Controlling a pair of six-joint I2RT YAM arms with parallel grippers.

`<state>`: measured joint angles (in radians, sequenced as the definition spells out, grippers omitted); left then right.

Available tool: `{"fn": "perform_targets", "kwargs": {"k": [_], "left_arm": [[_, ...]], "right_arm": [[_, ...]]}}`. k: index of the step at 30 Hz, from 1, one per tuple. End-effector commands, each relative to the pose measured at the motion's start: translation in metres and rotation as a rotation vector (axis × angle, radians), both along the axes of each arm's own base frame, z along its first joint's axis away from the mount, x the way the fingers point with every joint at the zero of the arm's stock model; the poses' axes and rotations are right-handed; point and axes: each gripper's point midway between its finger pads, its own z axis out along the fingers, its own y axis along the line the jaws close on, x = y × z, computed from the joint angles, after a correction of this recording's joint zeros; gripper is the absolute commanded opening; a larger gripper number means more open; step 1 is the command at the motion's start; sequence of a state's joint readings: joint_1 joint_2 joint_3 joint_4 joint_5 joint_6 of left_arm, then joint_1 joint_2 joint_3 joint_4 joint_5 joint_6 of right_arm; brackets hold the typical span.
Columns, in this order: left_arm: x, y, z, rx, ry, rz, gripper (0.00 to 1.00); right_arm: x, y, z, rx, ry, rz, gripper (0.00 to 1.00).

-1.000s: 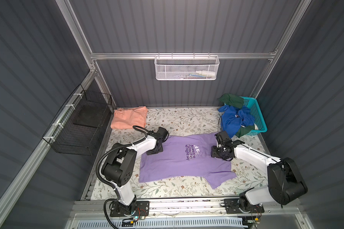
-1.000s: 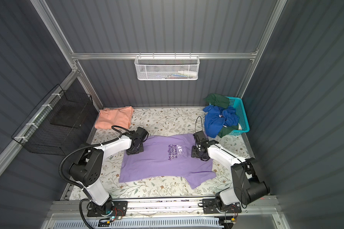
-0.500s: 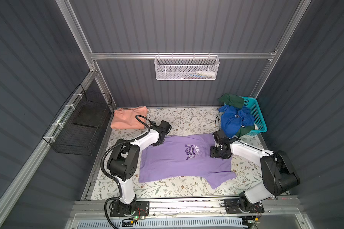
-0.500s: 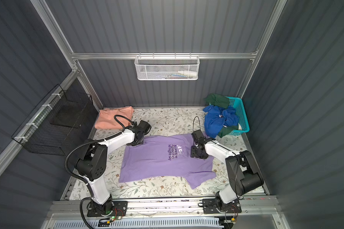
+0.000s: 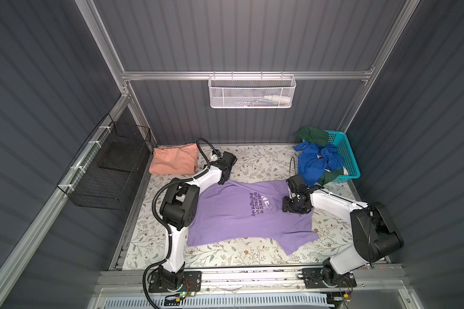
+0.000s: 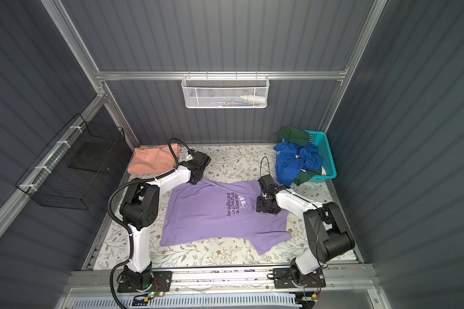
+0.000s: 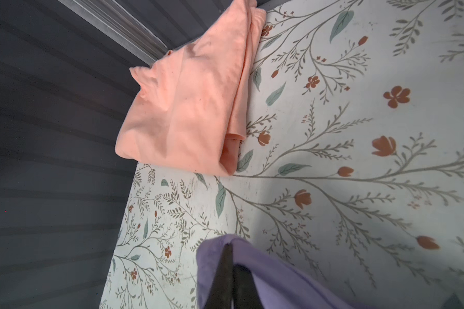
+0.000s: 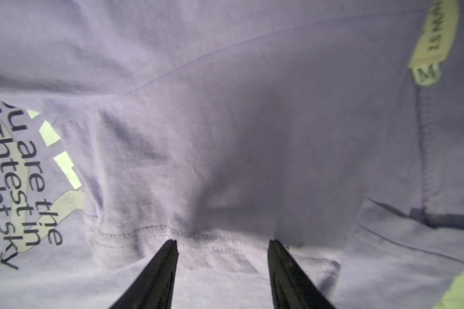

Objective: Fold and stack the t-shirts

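Bench: floral-patterned top that carries everything below.

Lavender t-shirt: spread flat, face up, across the middle of the bench in both top views. The neck end points toward the right arm. The near sleeve is splayed toward the front edge. Dark lettering runs sideways across the chest.

Black wire basket: hangs on the left wall, off the bench.

Turquoise basket: stands in the far right corner. A blue garment spills over its rim toward the lavender t-shirt, and a green garment is heaped at its far end.

White mesh basket: hooked on the back rail, above the bench.

Salmon t-shirt: folded, lying in the far left corner against the wall. It lies apart from the lavender t-shirt and just beside the left arm's wrist.

Left gripper: sits at the far left corner of the lavender t-shirt. Its jaws are together and clamped on that corner. In the left wrist view the purple cloth wraps both sides of the dark tips.

Right gripper: low over the neck end of the lavender t-shirt, beside the lettering. Its jaws stand apart with the tips at a stitched hem, and cloth lies flat between them, not pinched. A pale neck label shows off to one side in the right wrist view.
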<state>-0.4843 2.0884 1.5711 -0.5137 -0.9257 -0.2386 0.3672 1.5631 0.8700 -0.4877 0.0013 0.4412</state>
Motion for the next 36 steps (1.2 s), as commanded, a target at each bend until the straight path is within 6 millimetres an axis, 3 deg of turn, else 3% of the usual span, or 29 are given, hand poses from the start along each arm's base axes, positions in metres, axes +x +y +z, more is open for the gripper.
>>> {"fn": "perform_targets", "kwargs": {"k": [1,6,16,26,36], "left_arm": [[0.005,0.011,0.013,0.067,-0.037,0.024,0.00],[-0.013,0.023,0.017,0.072,-0.110,0.040,0.00],[-0.051,0.031,-0.007,0.061,-0.102,0.062,0.00],[-0.069,0.013,0.005,0.130,-0.145,0.063,0.00],[-0.104,0.005,0.006,0.180,-0.131,0.066,0.00]], "right_arm": [[-0.006,-0.001,0.001,0.014,0.008,-0.007,0.57],[-0.007,-0.001,0.001,0.016,0.004,-0.005,0.57],[-0.004,0.000,-0.001,0.014,0.017,-0.001,0.56],[-0.003,-0.004,0.001,0.004,0.015,-0.011,0.56],[-0.002,-0.008,0.000,0.007,0.016,-0.019,0.56]]}}
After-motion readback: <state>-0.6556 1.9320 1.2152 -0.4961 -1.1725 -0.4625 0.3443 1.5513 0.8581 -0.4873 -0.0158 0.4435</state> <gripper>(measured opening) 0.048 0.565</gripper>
